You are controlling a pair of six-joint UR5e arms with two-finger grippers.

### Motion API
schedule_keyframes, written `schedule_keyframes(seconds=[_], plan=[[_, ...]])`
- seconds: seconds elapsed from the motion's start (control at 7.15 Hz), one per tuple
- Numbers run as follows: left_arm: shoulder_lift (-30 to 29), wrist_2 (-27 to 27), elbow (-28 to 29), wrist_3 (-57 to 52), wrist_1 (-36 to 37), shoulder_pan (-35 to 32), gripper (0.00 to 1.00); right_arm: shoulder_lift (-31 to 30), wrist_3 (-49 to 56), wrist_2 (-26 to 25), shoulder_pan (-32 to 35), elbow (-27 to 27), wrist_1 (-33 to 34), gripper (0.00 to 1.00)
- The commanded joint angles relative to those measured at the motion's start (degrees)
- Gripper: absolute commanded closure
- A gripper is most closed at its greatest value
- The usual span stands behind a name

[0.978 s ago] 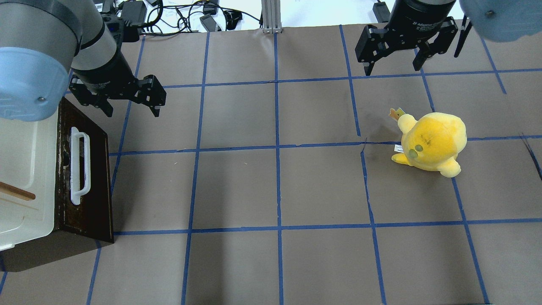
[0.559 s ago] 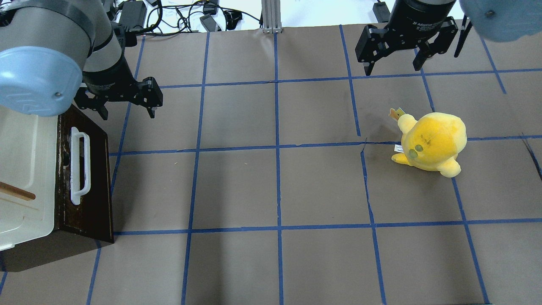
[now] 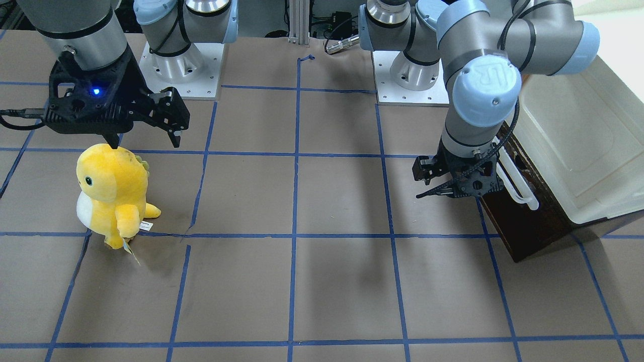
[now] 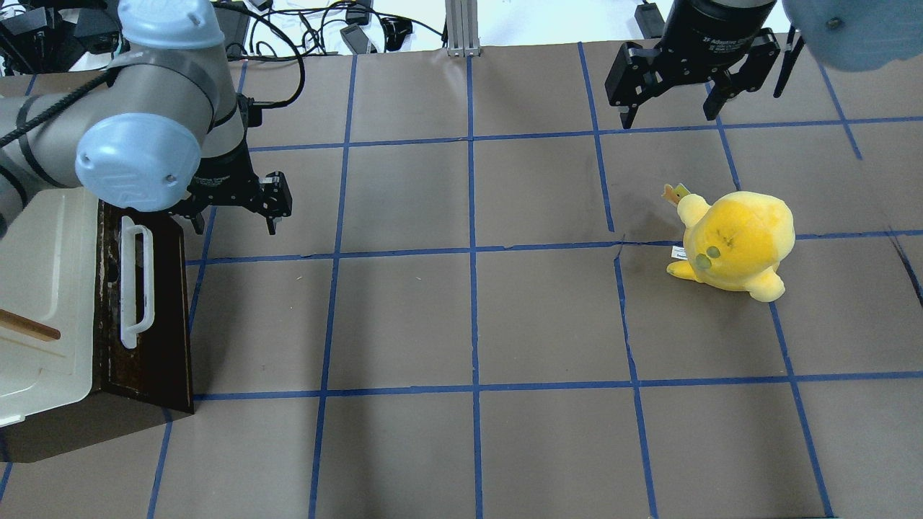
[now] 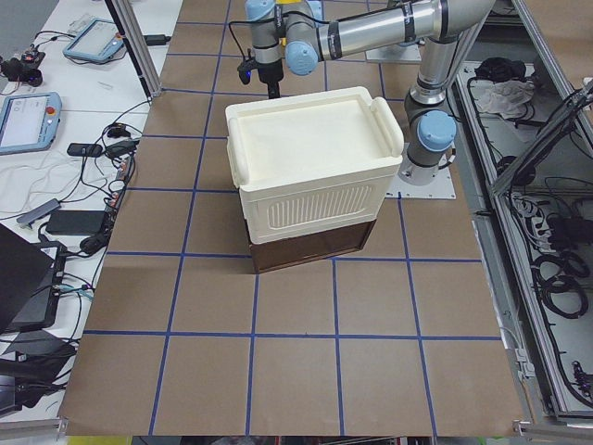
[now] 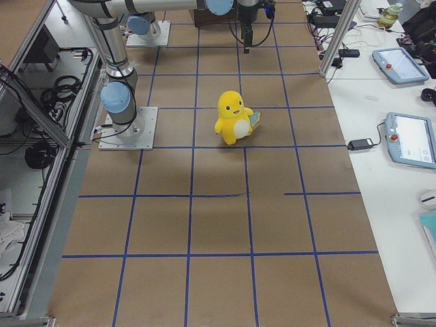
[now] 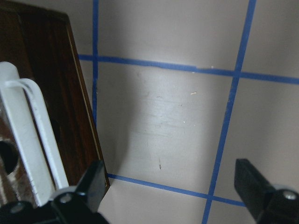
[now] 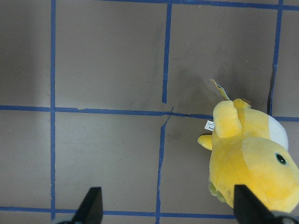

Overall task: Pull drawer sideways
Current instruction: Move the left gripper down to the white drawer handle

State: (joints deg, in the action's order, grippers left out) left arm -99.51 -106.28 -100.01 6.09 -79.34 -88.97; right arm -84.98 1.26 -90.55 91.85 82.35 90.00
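Dark brown wood at the left end of the table (image 4: 404, 317): the drawer (image 4: 169, 324), tucked under the cream cabinet (image 4: 43, 288), front facing the table's middle. Across that front, the white handle (image 4: 148, 288), long axis running from the robot's side toward the far side. Left gripper (image 4: 236, 225) hanging low just off the drawer's far corner, fingers spread wide, nothing between them, the spread set crosswise to the bar. From there, handle lying back toward the robot and a little to the left, close but not touched. Right gripper (image 4: 668, 119) well apart at the far right, likewise spread and empty, near the yellow plush toy (image 4: 735, 241). Clearly the left arm's job: probably a short slide along the bar's line to straddle it, then closing and pulling toward the table's middle.
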Motion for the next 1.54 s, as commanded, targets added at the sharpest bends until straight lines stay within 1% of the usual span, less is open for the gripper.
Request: schedule_keyframes(seconds=[0.0,0.14,0.28,0.42,0.56,0.98,1.12,1.4], plan=[[-2.26,-5.78,-1.42,5.91,2.17,0.03,0.0,-0.01,-0.03,0.03,0.0,0.0,0.0,0.0],[-4.1,-6.22,-1.33,7.34,2.26,0.03,0.0,-0.01,-0.03,0.03,0.0,0.0,0.0,0.0],[-5.33,-8.83,-1.42,13.18,1.83,0.03,0.0,-0.01,-0.03,0.03,0.0,0.0,0.0,0.0],[-6.22,-13.47,-1.33,14.37,1.56,-0.06,0.0,-0.01,-0.03,-0.06,0.0,0.0,0.0,0.0],[-6.75,-18.13,-1.33,14.73,1.39,-0.06,0.0,-0.01,-0.03,0.02,0.0,0.0,0.0,0.0],[-7.81,-23.95,-1.33,13.95,1.3,-0.06,0.01,-0.01,-0.03,-0.06,0.0,0.0,0.0,0.0],[-7.89,-24.58,-1.24,13.86,1.3,-0.06,0.14,-0.01,0.05,0.02,0.0,0.0,0.0,0.0],[-7.98,-25.98,-1.59,13.94,1.21,-0.06,0.15,-0.01,-0.03,0.03,0.0,0.0,0.0,0.0]])
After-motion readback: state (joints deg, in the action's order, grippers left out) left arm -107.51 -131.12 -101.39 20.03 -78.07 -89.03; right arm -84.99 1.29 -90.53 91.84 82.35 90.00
